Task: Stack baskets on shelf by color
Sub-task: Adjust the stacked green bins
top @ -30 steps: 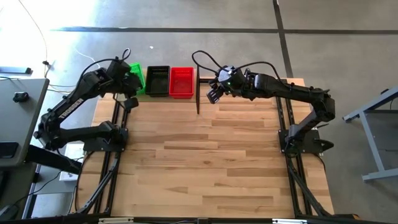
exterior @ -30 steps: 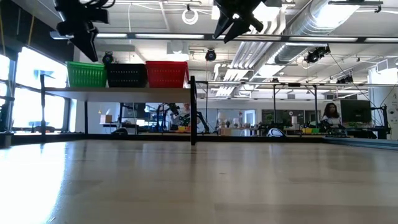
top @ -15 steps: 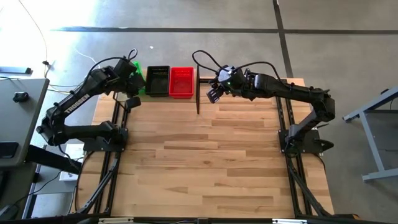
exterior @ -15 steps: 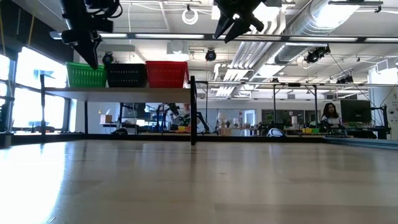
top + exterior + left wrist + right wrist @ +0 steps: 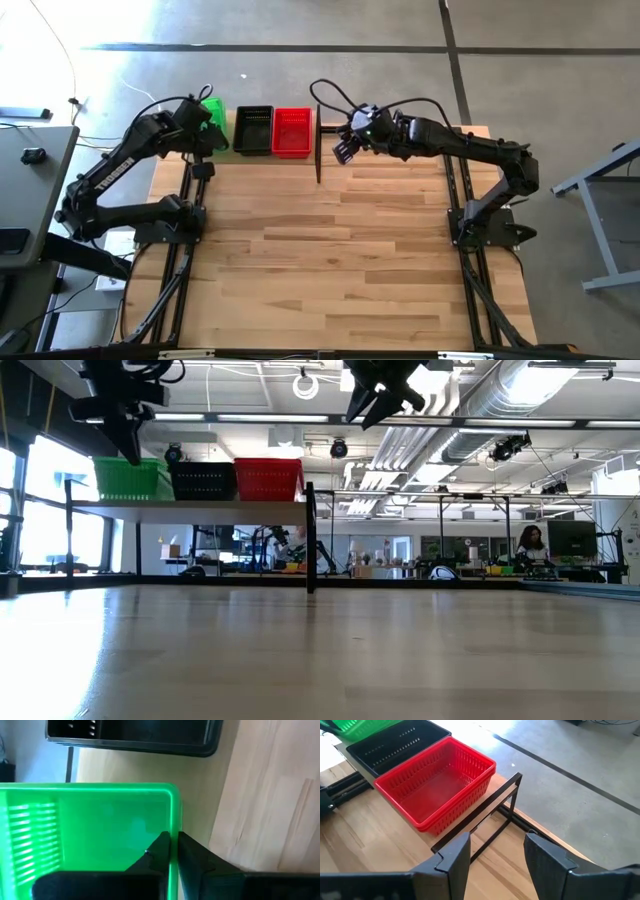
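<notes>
Three baskets stand in a row on the shelf [image 5: 200,507] at the table's far edge: a green basket [image 5: 127,478] at the left end, a black basket [image 5: 253,130] in the middle and a red basket [image 5: 437,785] on the right, with a second red rim showing under it. My left gripper [image 5: 174,851] comes down on the green basket's near side and is shut on its wall. My right gripper [image 5: 495,856] hangs open in the air just right of the red basket, above the shelf's black post [image 5: 318,150], touching nothing. My left gripper pinches the green basket's near wall at its rim [image 5: 174,822], with one finger inside the basket and one outside. The fingers slant steeply down from the near left. The basket stays upright with its bottom at the shelf plank; whether it is lifted off, I cannot tell.
The wide wooden tabletop [image 5: 330,250] lies bare in front of the shelf. Black frame rails [image 5: 185,200] run along both of its sides by the arm bases. A desk with gear [image 5: 30,170] stands off the table's left edge.
My left gripper has dipped onto the green basket's near wall, taken hold of it and gone toward the table's left edge. The green basket has slid left with it along the shelf, away from the black basket.
</notes>
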Available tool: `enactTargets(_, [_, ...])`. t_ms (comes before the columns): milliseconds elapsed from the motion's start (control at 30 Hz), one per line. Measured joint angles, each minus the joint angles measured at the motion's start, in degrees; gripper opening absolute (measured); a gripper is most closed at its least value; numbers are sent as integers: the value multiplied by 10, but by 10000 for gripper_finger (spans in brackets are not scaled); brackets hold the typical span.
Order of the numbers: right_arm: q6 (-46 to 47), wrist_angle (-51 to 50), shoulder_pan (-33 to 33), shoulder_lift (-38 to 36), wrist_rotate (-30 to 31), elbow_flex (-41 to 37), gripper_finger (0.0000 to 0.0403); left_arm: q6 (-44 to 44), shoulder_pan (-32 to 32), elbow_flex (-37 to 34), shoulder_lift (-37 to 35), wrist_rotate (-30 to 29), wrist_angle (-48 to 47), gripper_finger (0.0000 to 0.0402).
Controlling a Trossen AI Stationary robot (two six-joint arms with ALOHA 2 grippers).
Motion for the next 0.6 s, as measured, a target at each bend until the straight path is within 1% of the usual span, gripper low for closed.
enactTargets(100, [0, 0, 0, 0, 1, 0, 169, 19, 0, 0, -10, 3, -3, 17])
enactTargets(367, [0, 0, 0, 0, 1, 0, 169, 43, 0, 0, -10, 48, -18, 15])
enactTargets(600, [0, 0, 0, 0, -1, 0, 169, 78, 0, 0, -1, 48, -29, 15])
